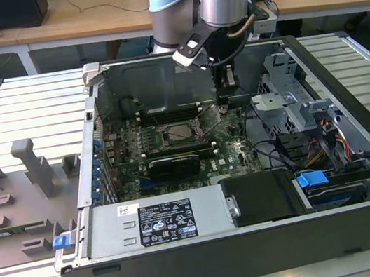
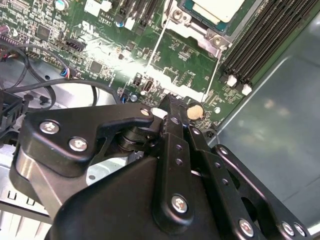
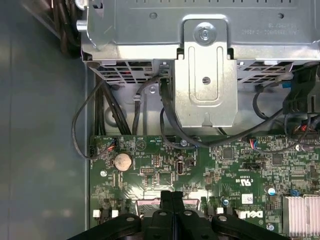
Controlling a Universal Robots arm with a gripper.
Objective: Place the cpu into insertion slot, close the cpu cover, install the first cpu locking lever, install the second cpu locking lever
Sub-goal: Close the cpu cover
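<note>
One gripper (image 3: pixel 172 196), fingers pressed together, touches the free edge of the cover (image 2: pixel 162 82), which is tilted open above the board (image 2: pixel 187 62) beside the mid-board slot (image 2: pixel 197 34) holding the cpu (image 2: pixel 217 7); closing it well likely means following the hinge arc gently.

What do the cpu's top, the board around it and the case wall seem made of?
The cpu: pale, matte silvery-beige top, probably metal. The circuit board: glossy green laminate with fine traces and solder dots, likely fibreglass. The case wall: flat grey sheet with a dull sheen, apparently sheet metal; painted or bare, unclear.
</note>
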